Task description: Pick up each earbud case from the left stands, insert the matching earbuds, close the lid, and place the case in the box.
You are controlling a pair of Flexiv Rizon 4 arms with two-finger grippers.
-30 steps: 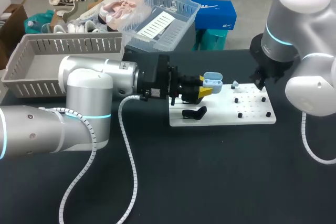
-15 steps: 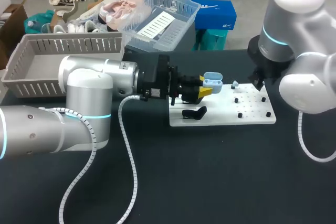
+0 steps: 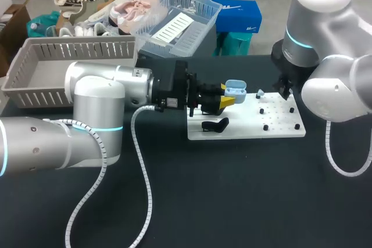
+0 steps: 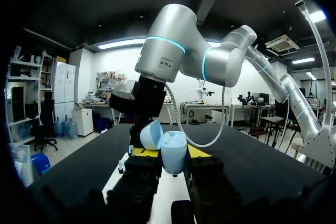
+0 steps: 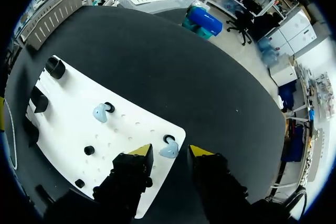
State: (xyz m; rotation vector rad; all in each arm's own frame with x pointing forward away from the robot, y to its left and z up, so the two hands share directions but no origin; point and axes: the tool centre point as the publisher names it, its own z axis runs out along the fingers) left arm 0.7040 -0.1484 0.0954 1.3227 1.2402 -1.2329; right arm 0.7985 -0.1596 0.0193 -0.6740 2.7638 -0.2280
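Note:
My left gripper [image 3: 228, 100] is shut on a light blue earbud case [image 3: 235, 88] with its lid open, held above the left part of the white board [image 3: 247, 125]. In the left wrist view the case [image 4: 173, 153] sits upright between the yellow tips, lid [image 4: 151, 135] tipped back. My right gripper [image 5: 169, 150] hangs open over the board's far right corner, with a pale blue earbud [image 5: 169, 153] in the gap between its fingers, touching neither. A second earbud [image 5: 100, 112] lies further along the board [image 5: 63, 103]. In the head view the right gripper [image 3: 285, 92] is beside a small earbud [image 3: 260, 93].
A black stand [image 3: 215, 125] sits on the board's left part, with small black pegs [image 3: 265, 126] on its right half. A grey slatted basket [image 3: 35, 68] stands at the table's far left, behind my left arm.
My right arm has shifted slightly left and down towards the board's corner, and its fingers have narrowed a little. The left arm and the case have not moved.

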